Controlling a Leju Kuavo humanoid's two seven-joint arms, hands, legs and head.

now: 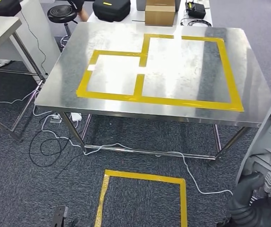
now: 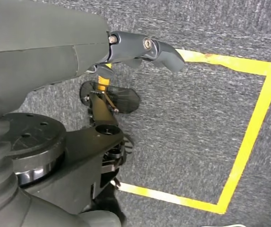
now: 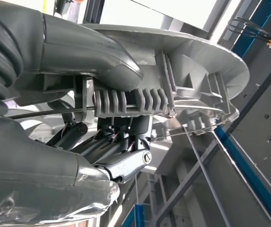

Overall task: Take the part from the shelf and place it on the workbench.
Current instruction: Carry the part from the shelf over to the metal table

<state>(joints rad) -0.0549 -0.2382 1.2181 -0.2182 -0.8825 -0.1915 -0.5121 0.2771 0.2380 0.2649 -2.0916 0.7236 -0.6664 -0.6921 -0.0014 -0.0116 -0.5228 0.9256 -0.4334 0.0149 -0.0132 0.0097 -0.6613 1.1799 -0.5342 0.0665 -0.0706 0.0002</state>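
Straight ahead in the head view stands the shiny stainless-steel workbench (image 1: 70, 66), its top marked with yellow tape (image 1: 230, 75) laid out as two adjoining rectangles, a smaller one on the left and a larger one on the right. Beyond its far edge sit a brown cardboard box (image 1: 159, 14), a black soft case (image 1: 111, 9) and a round black stool (image 1: 62, 13). White and black cables (image 1: 55, 139) trail over the grey carpet (image 1: 145, 137) under the bench, and a yellow-taped square (image 1: 182, 198) is marked on the floor nearer the camera. At the lower right edge the right hand (image 1: 257, 205) comes in, dark fingers and thick grey thumb wrapped under the light grey moulded plastic part (image 1: 269, 137) – the part is held off to the right of the bench, not over its top.

From the left wrist view, the left hand (image 2: 127, 71) hangs above the grey carpet (image 2: 184, 118) and the yellow floor square (image 2: 248, 137). One dark finger (image 2: 162, 52) reaches straight out, nothing lies in the hand, and its fingers are apart.

Close behind the right hand (image 3: 116, 142) in the right wrist view, the thumb (image 3: 91, 56) presses on one face of the ribbed grey plastic part (image 3: 198, 71) while the darker fingers (image 3: 127, 163) clamp from the other side – a firm grasp on the part's ribbed edge. Blue-and-grey metal framing (image 3: 248, 170) stands behind it.
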